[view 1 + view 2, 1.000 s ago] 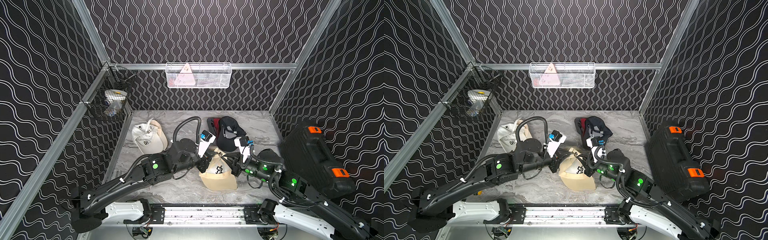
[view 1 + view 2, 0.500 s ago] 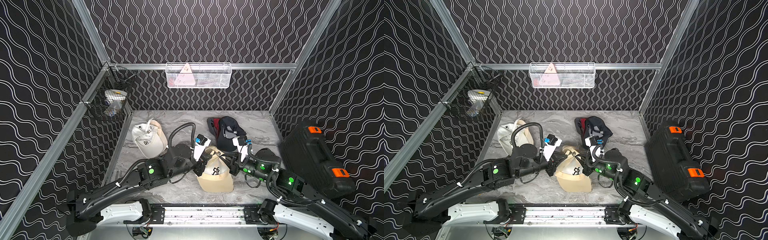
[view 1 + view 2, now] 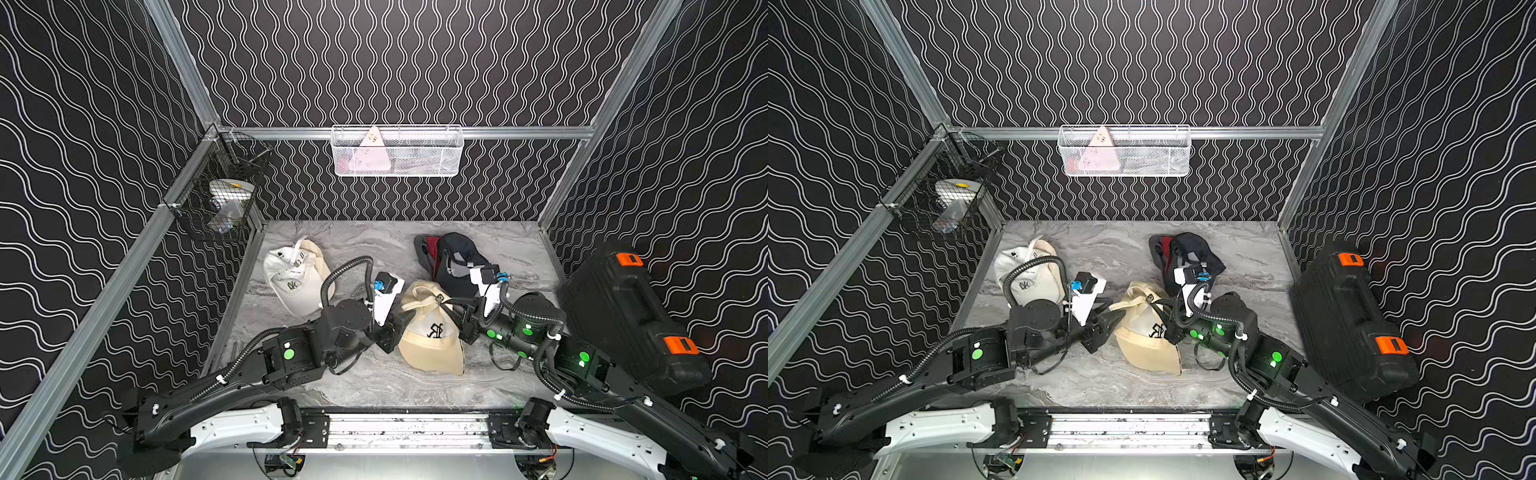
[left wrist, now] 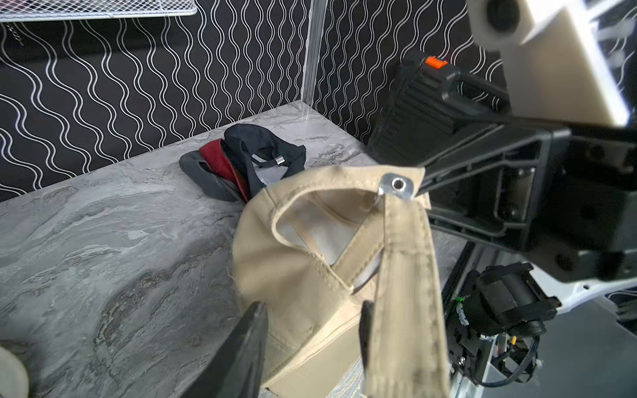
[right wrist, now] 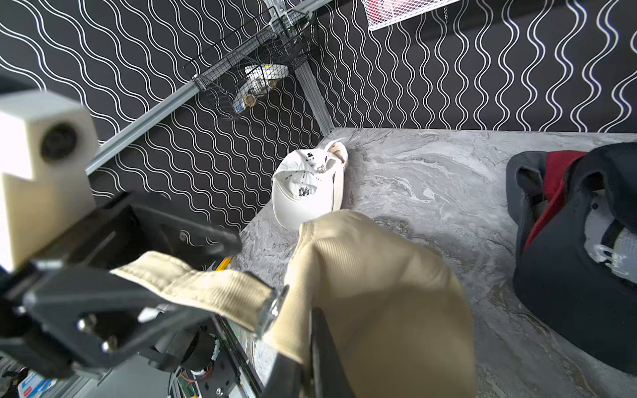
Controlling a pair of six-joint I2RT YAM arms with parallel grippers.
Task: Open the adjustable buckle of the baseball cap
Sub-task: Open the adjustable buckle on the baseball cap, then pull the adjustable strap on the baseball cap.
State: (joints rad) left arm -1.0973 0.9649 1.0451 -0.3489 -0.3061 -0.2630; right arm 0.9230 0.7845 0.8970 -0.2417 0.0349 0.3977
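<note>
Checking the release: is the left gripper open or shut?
Open: the left gripper has its fingers apart; the tan strap runs beside one, unpinched.

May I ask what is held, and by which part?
Right gripper holds the beige cap by its rear edge near the buckle; left gripper is open.

A white fabric baseball cap with a dark logo [image 3: 297, 278] lies at the left side of the grey marble-patterned tabletop [image 3: 365, 245]. A dark navy cap with red and grey parts [image 3: 455, 255] lies toward the back right. A black hard plastic case with orange latches [image 3: 623, 316] leans at the right wall. A white wire-mesh basket [image 3: 436, 160] on the back rail holds a pink triangular piece [image 3: 370, 153]. A black wire basket [image 3: 187, 210] hangs in the left corner.
</note>
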